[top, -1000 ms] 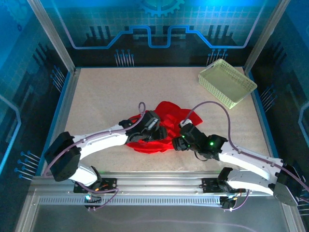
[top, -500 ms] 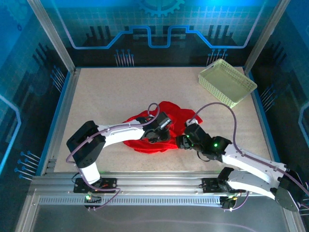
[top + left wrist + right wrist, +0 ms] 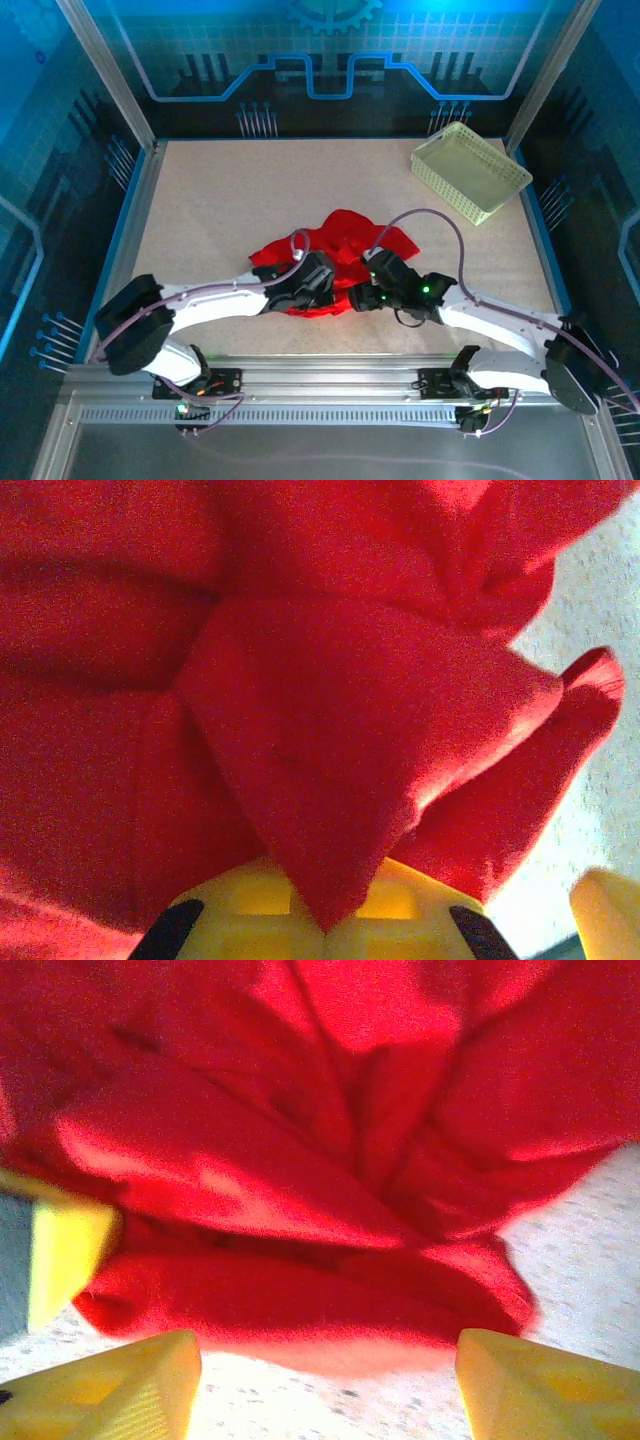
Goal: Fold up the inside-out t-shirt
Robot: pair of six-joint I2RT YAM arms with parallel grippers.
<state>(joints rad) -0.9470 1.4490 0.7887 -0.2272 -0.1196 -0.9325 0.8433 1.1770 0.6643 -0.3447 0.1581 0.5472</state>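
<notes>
The inside-out t-shirt (image 3: 350,242) lies crumpled in a bright red heap at the middle of the table. My left gripper (image 3: 318,290) sits at the heap's near edge. In the left wrist view its yellow fingers (image 3: 240,910) meet, and the left gripper (image 3: 332,922) is shut on a pointed fold of the t-shirt (image 3: 330,710). My right gripper (image 3: 358,297) is just right of it, at the same near edge. It stands open in the right wrist view (image 3: 325,1385), with the t-shirt's hem (image 3: 320,1300) lying on the table just ahead of its fingertips (image 3: 120,1385).
A pale yellow-green lattice basket (image 3: 470,170) stands at the table's far right corner. The speckled beige table top (image 3: 220,200) lies bare around the shirt. Both grippers sit close together; a yellow finger of the other arm (image 3: 65,1250) shows at the left.
My left gripper has shut on a fold of the shirt and pulled back to the heap's near edge. My right gripper has slid left to the hem and narrowed slightly.
</notes>
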